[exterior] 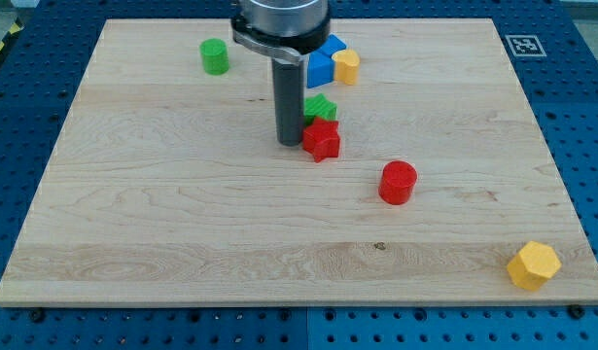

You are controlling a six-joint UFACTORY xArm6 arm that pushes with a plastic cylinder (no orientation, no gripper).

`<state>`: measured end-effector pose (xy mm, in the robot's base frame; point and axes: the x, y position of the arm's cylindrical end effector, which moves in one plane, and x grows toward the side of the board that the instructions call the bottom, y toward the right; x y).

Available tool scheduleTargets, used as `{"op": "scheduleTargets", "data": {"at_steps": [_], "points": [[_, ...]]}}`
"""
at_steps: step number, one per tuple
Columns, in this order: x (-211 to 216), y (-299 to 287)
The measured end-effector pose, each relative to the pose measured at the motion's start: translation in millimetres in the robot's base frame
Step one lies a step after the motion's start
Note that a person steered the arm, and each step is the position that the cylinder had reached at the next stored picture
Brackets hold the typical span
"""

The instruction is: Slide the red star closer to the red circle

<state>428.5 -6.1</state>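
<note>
The red star (322, 140) lies near the board's middle, a little toward the view's top. The red circle (398, 182) stands to its lower right, apart from it by a gap about as wide as one block. My tip (290, 143) is down on the board, touching or almost touching the red star's left side. A green star (321, 107) sits just above the red star, touching or almost touching it, partly hidden by the rod.
A green cylinder (215, 56) stands at the upper left. A blue block (325, 61) and a yellow block (346, 67) sit together at the top, behind the arm. A yellow hexagon (534, 265) lies at the lower right corner of the wooden board (133, 224).
</note>
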Motion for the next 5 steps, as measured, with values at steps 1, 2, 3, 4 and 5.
{"op": "scheduleTargets", "data": {"at_steps": [1, 2, 3, 4, 5], "points": [[0.0, 9.8], [11.5, 18.3], [19.8, 29.9], [20.2, 39.7], [20.2, 52.9]]}}
